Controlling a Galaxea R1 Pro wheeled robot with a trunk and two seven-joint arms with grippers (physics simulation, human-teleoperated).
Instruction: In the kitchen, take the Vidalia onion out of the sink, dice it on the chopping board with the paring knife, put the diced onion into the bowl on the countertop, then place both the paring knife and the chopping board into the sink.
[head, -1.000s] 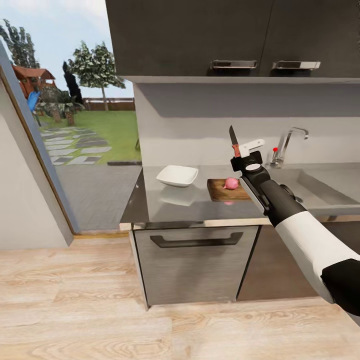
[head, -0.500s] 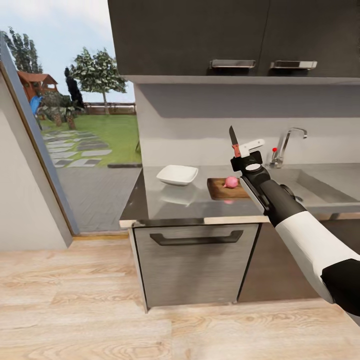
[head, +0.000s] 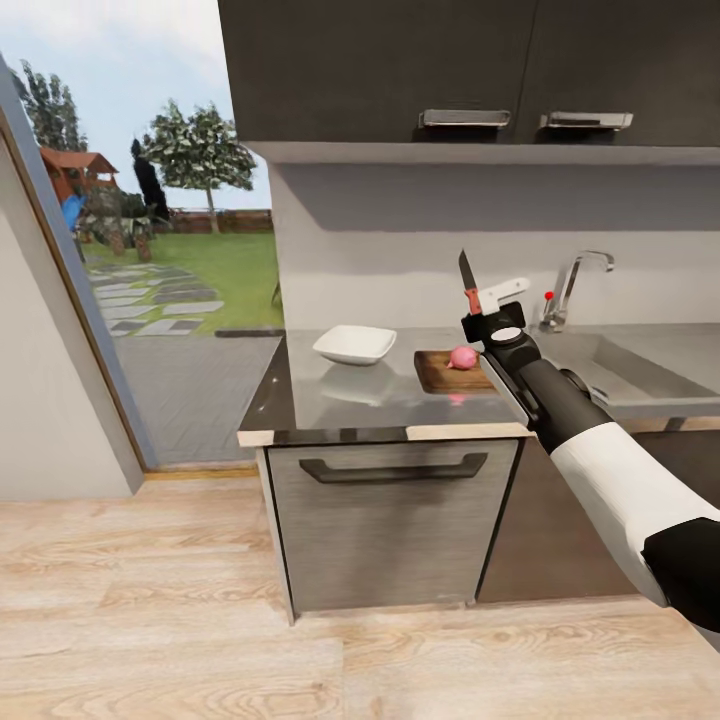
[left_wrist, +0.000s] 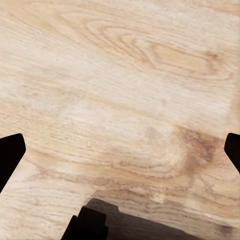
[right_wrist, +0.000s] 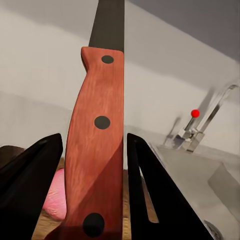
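My right gripper is raised over the countertop's front edge, shut on the paring knife. The knife points up, its red handle clamped between the two black fingers. Behind it a pink Vidalia onion rests on the brown chopping board. The white bowl stands left of the board. The grey sink with its chrome tap lies to the right. My left gripper is open above the wooden floor, with nothing between its fingers.
Dark wall cabinets hang above the counter. A steel-fronted drawer unit sits below it. An open doorway to a garden is at the left. Light wooden floor stretches in front of the counter.
The whole head view has shifted slightly, so the camera has moved. The right arm holds the knife in the same pose; the onion stays on the board.
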